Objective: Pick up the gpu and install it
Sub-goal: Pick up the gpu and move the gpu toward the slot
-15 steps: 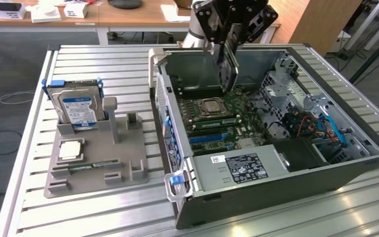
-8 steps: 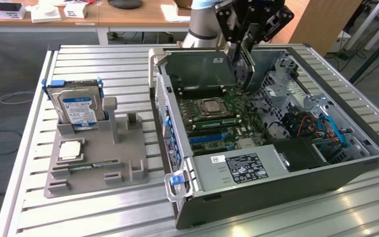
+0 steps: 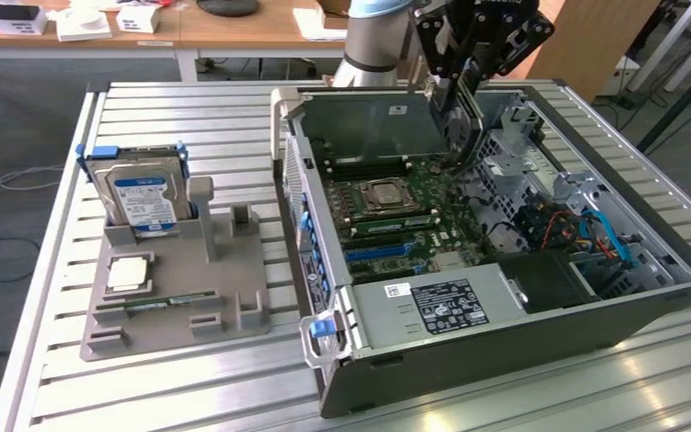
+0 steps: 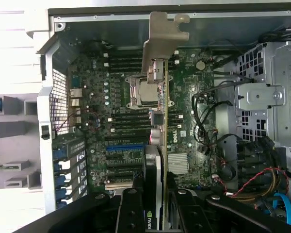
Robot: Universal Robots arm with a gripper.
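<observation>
Pickup done: pincer (image 3: 453,85) pinching the gpu (image 4: 157,119), card hanging edge-on over the motherboard (image 4: 111,145) inside the open computer case (image 3: 502,360). Not yet seated in a slot; install outstanding

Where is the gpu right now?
In the exterior view the gpu hangs on edge, clamped in the gripper, over the motherboard of the open computer case, toward its far end.

Slatted metal table (image 3: 177,396) with an open computer case (image 3: 502,355) and, just beside it, a grey parts stand (image 3: 166,335).
</observation>
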